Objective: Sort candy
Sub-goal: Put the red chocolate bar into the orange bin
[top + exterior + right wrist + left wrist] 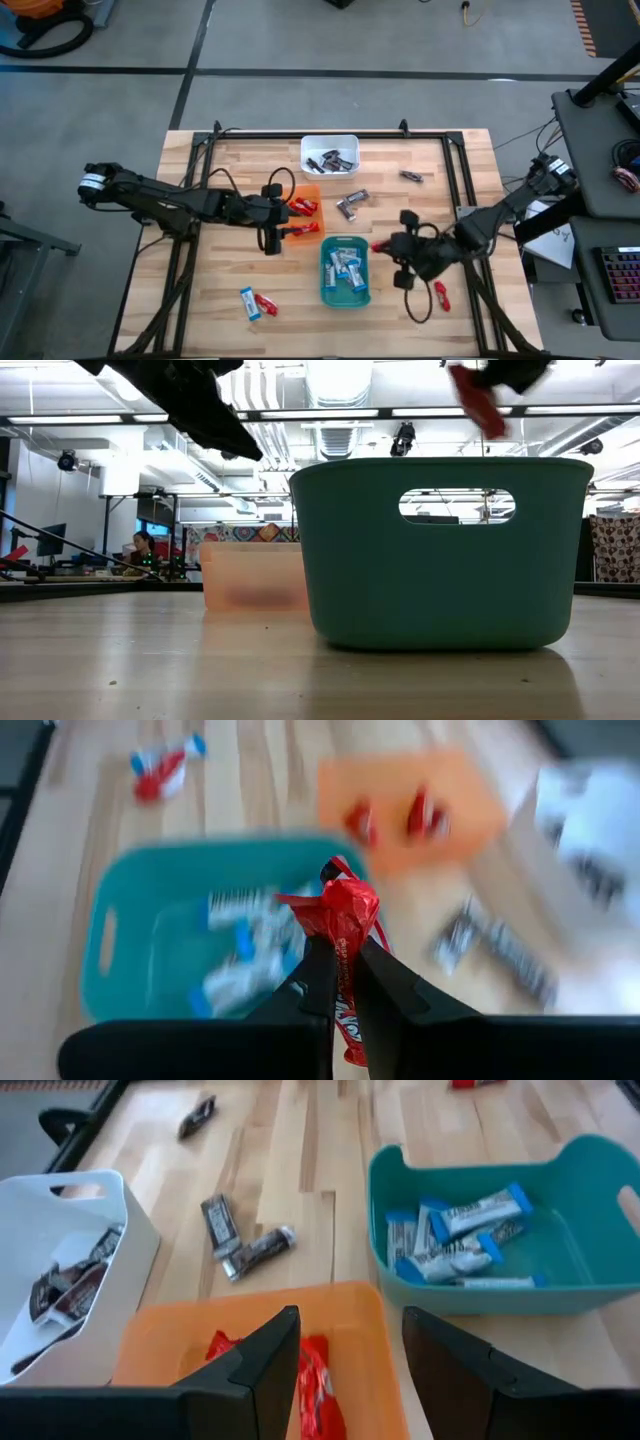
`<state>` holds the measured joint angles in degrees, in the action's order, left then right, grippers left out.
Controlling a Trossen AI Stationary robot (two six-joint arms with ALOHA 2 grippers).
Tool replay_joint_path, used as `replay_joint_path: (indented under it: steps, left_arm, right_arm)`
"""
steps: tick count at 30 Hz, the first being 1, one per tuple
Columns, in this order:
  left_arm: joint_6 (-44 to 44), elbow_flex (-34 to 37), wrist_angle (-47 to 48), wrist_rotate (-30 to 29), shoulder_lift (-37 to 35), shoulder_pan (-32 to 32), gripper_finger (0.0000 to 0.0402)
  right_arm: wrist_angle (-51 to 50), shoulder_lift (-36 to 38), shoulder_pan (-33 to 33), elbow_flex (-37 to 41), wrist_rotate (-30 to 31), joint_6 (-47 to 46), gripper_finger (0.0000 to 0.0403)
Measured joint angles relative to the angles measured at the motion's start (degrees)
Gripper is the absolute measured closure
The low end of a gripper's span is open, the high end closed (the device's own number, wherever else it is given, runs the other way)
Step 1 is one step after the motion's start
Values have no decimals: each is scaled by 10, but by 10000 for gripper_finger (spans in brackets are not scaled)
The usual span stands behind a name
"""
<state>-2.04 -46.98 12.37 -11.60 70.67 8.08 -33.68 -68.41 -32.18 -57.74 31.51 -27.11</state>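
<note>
My right gripper (345,970) is shut on a red candy (342,912), held in the air beside the teal tray's (330,290) right edge. The same candy (478,400) shows above the tray's rim in the low view. My left gripper (350,1350) stands open over the near end of the orange tray (160,1345), above the red candies (318,1380) lying in it, touching nothing. Blue-and-white candies (455,1240) lie in the teal tray, and dark candies (332,159) in the white tray (312,143). My right gripper pinches the red candy between its two fingers (318,982), with the crumpled wrapper end (345,905) sticking out past the fingertips. The candy lies along the fingers, which slant downward. It is lifted clear of the table and tilted (480,405).
Loose on the table lie two dark candies (352,203), a dark one (411,176) farther back, a red one (441,295) near my right arm, and a blue and a red one (257,303) at the front left. Bare wood shows along the front edge.
</note>
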Motion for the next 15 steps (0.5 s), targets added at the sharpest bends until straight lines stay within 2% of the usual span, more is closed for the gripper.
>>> replay_joint_path:
  steps: [8, 15]
  left_arm:
    - [-7, 8, 10, 0, -7, 1, 240]
    - [-35, 31, 2, 0, -14, 1, 240]
  right_arm:
    - [190, -13, 85, 1, -8, 233, 385]
    - [346, -63, 157, 5, -88, 331, 382]
